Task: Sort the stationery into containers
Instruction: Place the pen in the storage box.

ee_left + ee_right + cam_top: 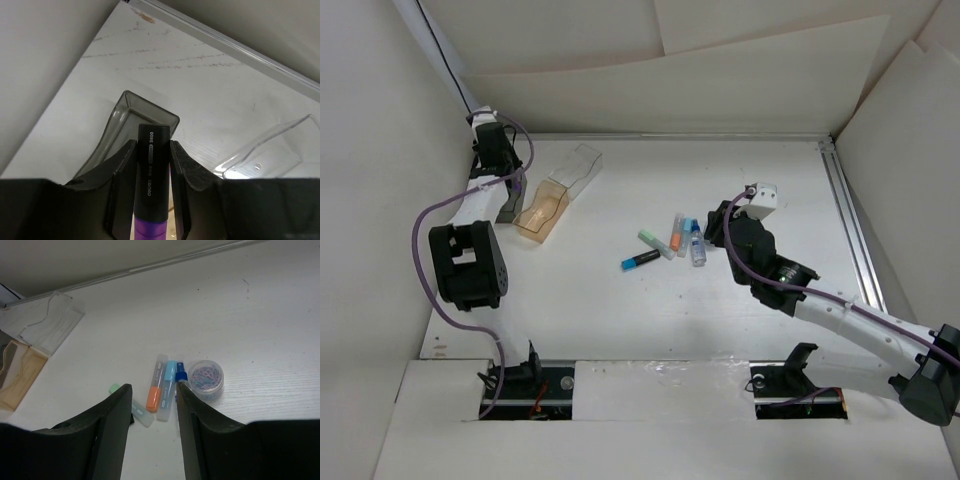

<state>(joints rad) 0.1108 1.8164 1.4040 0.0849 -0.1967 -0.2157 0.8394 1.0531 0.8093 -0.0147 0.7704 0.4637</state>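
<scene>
Even, soft light falls on the white table (pixel 620 330) before me, its pale surface faintly scuffed, boxed in by a left panel (pixel 370 200), a back panel (pixel 720 80) and a right panel (pixel 910 130), all plain white. An aluminium rail (pixel 852 230) runs down the table's right edge, and a second rail (pixel 670 136) lines the far edge.

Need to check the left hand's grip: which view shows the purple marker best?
The left wrist view: the purple marker fills the foreground, clamped in the left hand above the dark grey bin. From the top view the left arm largely hides it; the right wrist view misses it.
</scene>
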